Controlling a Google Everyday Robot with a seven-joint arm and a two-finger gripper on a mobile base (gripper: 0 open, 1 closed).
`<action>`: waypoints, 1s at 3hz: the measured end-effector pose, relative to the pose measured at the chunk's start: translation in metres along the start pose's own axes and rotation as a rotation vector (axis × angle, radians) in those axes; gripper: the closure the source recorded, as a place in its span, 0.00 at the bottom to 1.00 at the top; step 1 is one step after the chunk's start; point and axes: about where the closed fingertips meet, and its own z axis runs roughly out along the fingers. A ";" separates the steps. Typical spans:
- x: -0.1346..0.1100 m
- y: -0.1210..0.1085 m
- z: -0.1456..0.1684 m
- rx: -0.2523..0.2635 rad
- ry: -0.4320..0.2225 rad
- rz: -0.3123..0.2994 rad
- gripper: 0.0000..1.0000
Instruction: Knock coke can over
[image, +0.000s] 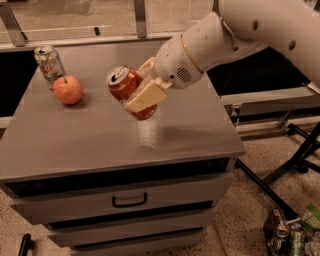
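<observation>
The red coke can (126, 88) with a silver top is held tilted in the air above the middle of the grey cabinet top (100, 135). My gripper (145, 85) is shut on the can, with one cream finger (145, 96) across its front and the other behind it. The white arm comes in from the upper right. The can's lower end is clear of the surface and its top leans to the left.
A pale white-green can (48, 64) stands at the back left of the cabinet top with a red apple (68, 89) just in front of it. The cabinet has drawers with a black handle (129, 201). Crushed cans (290, 235) lie on the floor at the lower right.
</observation>
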 end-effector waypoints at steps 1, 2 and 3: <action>0.017 -0.011 -0.031 0.022 0.241 0.067 1.00; 0.053 -0.010 -0.048 -0.008 0.402 0.249 1.00; 0.092 -0.010 -0.055 -0.026 0.482 0.374 0.86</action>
